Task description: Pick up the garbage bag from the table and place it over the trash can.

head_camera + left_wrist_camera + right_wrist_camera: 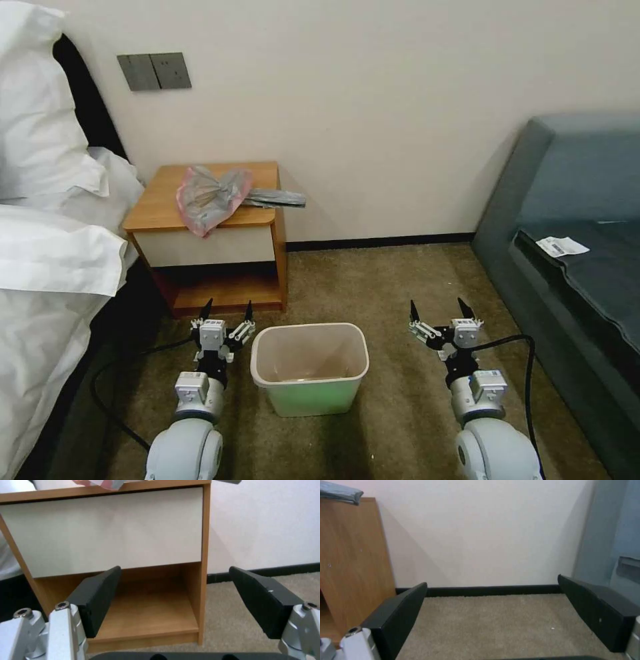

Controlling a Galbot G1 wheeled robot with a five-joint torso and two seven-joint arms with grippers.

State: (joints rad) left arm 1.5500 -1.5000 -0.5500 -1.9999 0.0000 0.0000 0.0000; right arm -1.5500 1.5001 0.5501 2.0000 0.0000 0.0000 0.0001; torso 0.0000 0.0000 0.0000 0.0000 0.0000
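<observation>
Garbage bag crumpled on desk, pinkish rim drooping over front edge. Trash can on carpet in front of desk, upright. Left end effector beside can near desk's lower shelf, fingers spread wide, holding nothing. Right end effector on can's other side, well apart, wide open, holding nothing.

Left pincer low, fingers spread; right pincer likewise.

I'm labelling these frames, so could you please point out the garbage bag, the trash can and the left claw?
garbage bag point(208, 193): head view, middle of the crumpled plastic.
trash can point(310, 380): head view, front cream rim.
left claw point(227, 310): head view, between the open fingertips.
</observation>
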